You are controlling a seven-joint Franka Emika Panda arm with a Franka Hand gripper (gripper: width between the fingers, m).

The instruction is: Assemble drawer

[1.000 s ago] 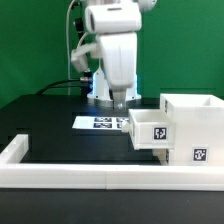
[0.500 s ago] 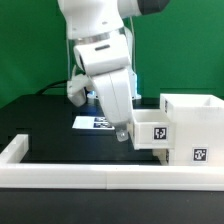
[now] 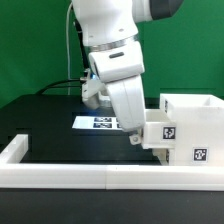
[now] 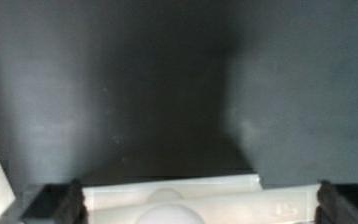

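Exterior view: the white Franka arm (image 3: 115, 60) leans down toward the exterior view's right, its end effector (image 3: 135, 135) low over the black desk (image 3: 45, 120) and meeting the near end of a small white tray (image 3: 160, 133) that juts out of the drawer shell (image 3: 195, 125) toward the exterior view's left. The arm's own body covers the fingers from this side, so the exterior view does not settle how far apart they stand. The wrist view does: two dark fingertips (image 4: 51, 201) sit wide apart at either edge of the frame, and the white rim of the tray (image 4: 172, 195) lies between them, filling most of the gap; whether the pads actually press on the plastic cannot be told. The tray carries a black-and-white square tag on its front face, and a second tag shows on the lower front of the shell, which stands on the desk at the exterior view's right with its top open. Behind the arm, flat on the desk, lies the marker board (image 3: 100, 122), partly hidden by the wrist. A long low white rail (image 3: 100, 178) runs along the near edge of the desk and turns a corner at the exterior view's left. A green wall (image 3: 30, 50) backs the scene.
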